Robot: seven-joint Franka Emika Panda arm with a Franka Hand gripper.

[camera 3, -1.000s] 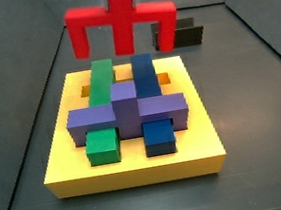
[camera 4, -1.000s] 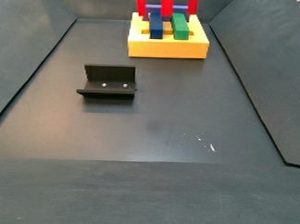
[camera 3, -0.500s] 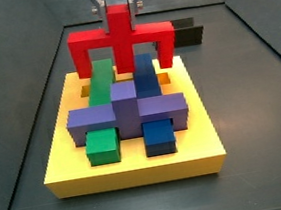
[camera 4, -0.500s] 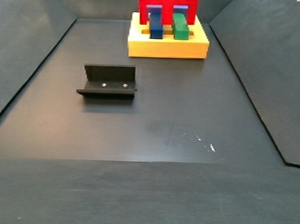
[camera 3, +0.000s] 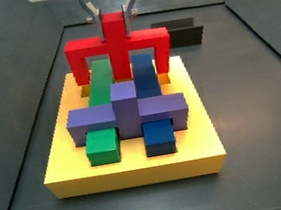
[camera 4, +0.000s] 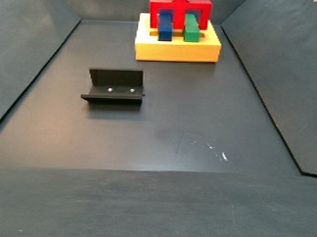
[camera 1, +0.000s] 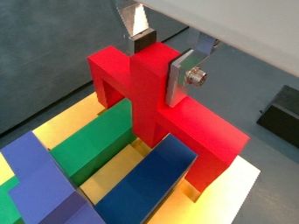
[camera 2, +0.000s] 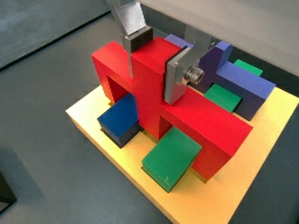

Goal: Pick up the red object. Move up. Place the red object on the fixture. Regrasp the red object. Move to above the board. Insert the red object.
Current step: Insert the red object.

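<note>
The red object (camera 3: 119, 48) hangs upright over the far end of the yellow board (camera 3: 138, 168), its two legs pointing down on either side of the green bar (camera 3: 100, 80) and blue bar (camera 3: 144, 74). My gripper (camera 3: 112, 8) is shut on its centre stub; in both wrist views the silver fingers (camera 1: 184, 74) (camera 2: 177, 77) press the stub's two sides. The leg tips are at about the level of the orange slots; whether they touch cannot be told. The dark fixture (camera 4: 116, 87) stands empty on the floor, away from the board (camera 4: 176, 52).
A purple cross block (camera 3: 125, 110) spans the board's middle, with the ends of the green (camera 3: 101, 144) and blue (camera 3: 160, 134) bars nearer the front. Grey walls enclose the floor. The fixture (camera 3: 186, 35) shows behind the board.
The gripper has come down with the red object, from a little higher up to where its legs straddle the green and blue bars.
</note>
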